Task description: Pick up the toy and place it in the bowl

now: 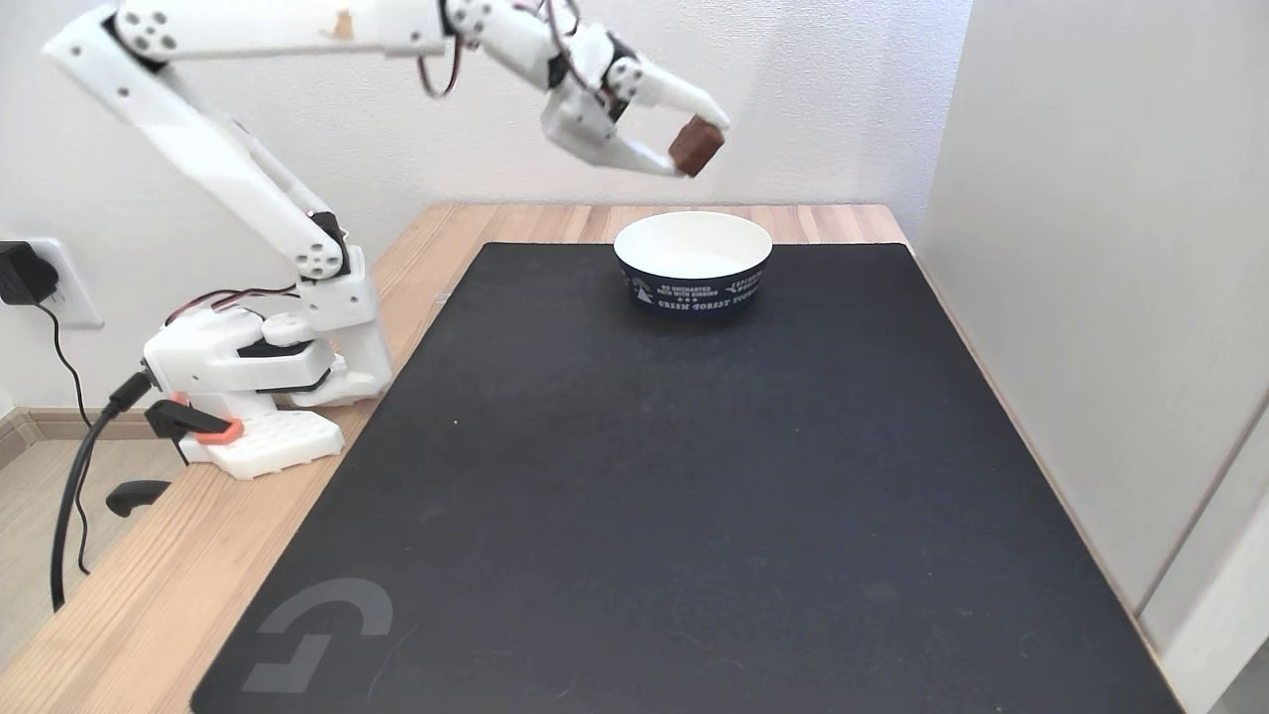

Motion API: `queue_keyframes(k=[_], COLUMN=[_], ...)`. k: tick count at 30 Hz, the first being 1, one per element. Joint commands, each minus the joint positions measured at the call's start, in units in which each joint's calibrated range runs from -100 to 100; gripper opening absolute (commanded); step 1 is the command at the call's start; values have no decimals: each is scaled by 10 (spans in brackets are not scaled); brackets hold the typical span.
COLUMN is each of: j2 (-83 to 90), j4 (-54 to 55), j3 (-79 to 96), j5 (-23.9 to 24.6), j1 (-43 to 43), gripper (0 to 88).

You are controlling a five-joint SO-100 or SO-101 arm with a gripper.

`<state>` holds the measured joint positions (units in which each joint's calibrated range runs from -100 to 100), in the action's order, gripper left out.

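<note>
In the fixed view, the white gripper [700,147] hangs high above the far end of the mat, shut on the toy [695,146], a small reddish-brown block pinched between its two fingertips. Below it stands the bowl [692,285], white inside and dark navy outside with white lettering, on the far middle of the black mat. The toy hovers well above the bowl, roughly over its far rim.
A large black mat [694,476] covers most of the wooden table [129,605]. The arm's base [258,377] is clamped at the table's left edge, with cables and a wall socket [30,283] beside it. A grey wall panel [1110,248] borders the right side.
</note>
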<state>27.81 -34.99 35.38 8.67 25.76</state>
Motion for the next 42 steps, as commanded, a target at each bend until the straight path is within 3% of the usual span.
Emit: queue_keyframes(k=[1,11,15,25,28,29,30,33,38,42], j2=[72,42,-36,-163,-163,-162,-161,-157,-154,-103], j4=[138,322,368,360,360,359,359,358,359,358], j3=[158,326,284,169,168,168,169,168,157,150], j5=[29,48,48,48,46,46,47,46,48,48], j1=[43,57,56,60,61,62,70,77,79,75], gripper=[22,22,22,25,105,163,287,378,314,173])
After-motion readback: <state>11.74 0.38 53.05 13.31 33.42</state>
